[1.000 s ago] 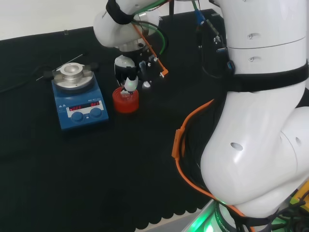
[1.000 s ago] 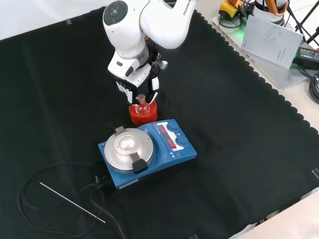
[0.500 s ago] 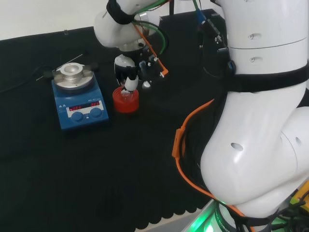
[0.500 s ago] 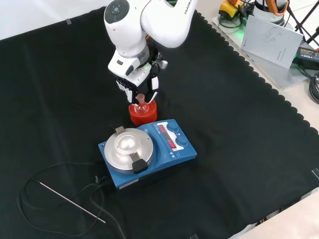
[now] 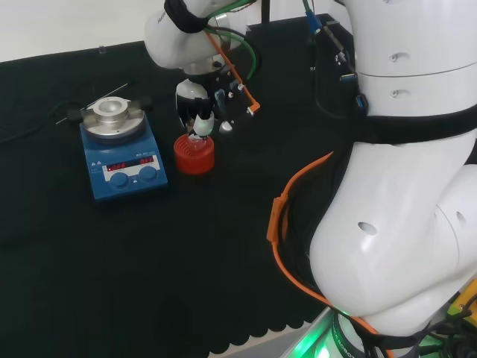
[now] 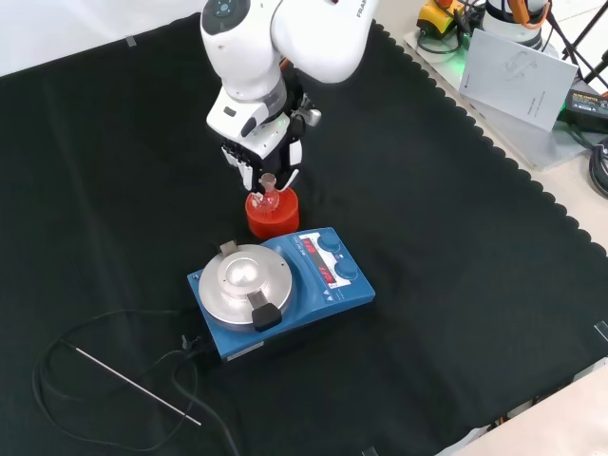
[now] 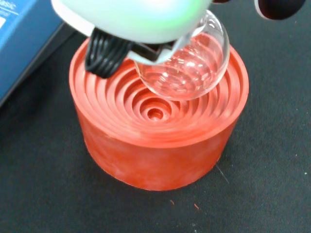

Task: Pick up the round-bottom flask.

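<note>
A small clear round-bottom flask (image 7: pixel 189 68) hangs just over the ribbed hollow of a red ring stand (image 7: pixel 160 145), with its bulb off the centre. The hand (image 7: pixel 131 19) is above it, fingers curled round the neck. In the front view the hand (image 6: pixel 256 152) reaches down from the arm and pinches the neck of the flask (image 6: pixel 269 195) over the red stand (image 6: pixel 271 220). The head view shows the hand (image 5: pixel 200 112) directly above the red stand (image 5: pixel 194 156); the glass there is hard to make out.
A blue magnetic stirrer with a round metal plate (image 6: pixel 275 290) stands right beside the red stand, also seen in the head view (image 5: pixel 119 153). A thin metal rod (image 6: pixel 133 385) and a black cable lie on the cloth beyond it. Papers and gear sit off the cloth's corner (image 6: pixel 518 62).
The hand has risen a little with the flask's neck held in it, and the bulb has come up from the red stand. The stand and stirrer have stayed put.
</note>
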Robot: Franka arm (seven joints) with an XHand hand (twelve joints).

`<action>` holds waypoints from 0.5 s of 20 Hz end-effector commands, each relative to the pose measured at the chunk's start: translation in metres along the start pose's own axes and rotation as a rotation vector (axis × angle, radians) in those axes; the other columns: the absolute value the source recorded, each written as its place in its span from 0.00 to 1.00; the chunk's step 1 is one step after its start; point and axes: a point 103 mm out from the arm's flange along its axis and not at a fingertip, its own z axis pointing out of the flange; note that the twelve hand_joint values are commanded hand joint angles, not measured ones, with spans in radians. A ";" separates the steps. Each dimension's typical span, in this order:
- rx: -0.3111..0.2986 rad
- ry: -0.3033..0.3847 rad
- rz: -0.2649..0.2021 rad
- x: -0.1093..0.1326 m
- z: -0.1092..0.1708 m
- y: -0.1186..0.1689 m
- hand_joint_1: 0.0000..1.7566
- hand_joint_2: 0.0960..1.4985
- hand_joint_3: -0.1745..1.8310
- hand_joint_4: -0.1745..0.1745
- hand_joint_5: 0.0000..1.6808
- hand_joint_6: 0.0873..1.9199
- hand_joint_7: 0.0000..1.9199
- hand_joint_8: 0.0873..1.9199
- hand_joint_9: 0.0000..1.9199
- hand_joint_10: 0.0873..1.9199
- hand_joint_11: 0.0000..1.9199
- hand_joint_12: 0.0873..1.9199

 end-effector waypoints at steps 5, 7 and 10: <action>-0.011 -0.010 -0.006 0.009 -0.027 -0.015 0.75 0.32 0.50 0.00 0.73 0.31 0.76 0.28 0.86 0.17 0.80 0.47; -0.014 -0.013 -0.008 0.011 -0.032 -0.017 0.75 0.32 0.50 0.00 0.73 0.31 0.76 0.28 0.86 0.17 0.80 0.47; -0.017 -0.017 -0.012 0.015 -0.040 -0.022 0.75 0.31 0.51 0.00 0.73 0.31 0.76 0.28 0.86 0.17 0.81 0.47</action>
